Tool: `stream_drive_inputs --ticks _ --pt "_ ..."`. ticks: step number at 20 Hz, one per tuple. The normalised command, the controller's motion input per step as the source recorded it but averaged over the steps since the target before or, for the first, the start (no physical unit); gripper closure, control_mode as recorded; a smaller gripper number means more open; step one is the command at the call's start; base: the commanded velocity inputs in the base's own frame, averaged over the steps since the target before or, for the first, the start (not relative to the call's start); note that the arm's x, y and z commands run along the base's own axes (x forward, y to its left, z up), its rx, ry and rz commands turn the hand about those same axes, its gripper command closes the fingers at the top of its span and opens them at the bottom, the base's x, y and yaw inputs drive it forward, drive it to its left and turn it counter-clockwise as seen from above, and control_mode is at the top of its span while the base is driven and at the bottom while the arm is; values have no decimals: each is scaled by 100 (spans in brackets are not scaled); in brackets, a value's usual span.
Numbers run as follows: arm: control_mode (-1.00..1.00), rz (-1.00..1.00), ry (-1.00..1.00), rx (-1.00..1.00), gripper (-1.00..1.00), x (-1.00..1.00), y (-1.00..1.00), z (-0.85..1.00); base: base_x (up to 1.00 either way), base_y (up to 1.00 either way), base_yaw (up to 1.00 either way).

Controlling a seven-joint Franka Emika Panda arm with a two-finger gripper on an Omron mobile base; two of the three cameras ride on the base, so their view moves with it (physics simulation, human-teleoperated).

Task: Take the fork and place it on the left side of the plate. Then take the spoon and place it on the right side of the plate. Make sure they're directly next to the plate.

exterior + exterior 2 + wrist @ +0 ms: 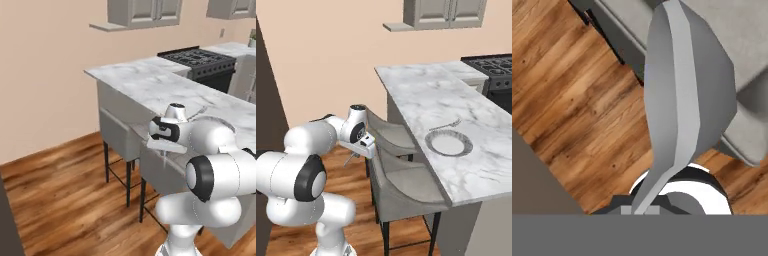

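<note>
**Spoon held off the counter, fork beside the plate's far rim**

Spoon [682,100] sits clamped in the gripper [641,210], whose fingers are closed narrow on the thin handle. In the hand view the grey bowl rises large through the centre of the frame, with the handle tapering down to the fingertips at the bottom edge. Behind it lie the wooden floor [577,110] and, at upper right, the seat of a grey stool [747,75].

In the right base view the gripper [358,150] hangs at middle left of the frame, well apart from the marble counter [426,92]. The spoon [349,160] shows as a thin sliver slanting down from it over the floor. The plate [449,143] rests on the counter at centre right, near the counter's front edge. The fork [446,124] lies just beside the plate's upper rim, slanting up to the right; whether it touches the rim I cannot tell.

In the left base view the gripper [167,146] sits at centre right, in front of the counter's edge and above the stools [120,137]. A stove [200,60] stands at upper right.
</note>
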Motion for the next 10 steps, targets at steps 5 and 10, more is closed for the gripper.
stream_drive_inputs --ticks 5,10 --pt "100 0 0 0 100 0 0 0 52 40 -52" --pt "100 0 0 0 100 0 0 0 45 35 -61"
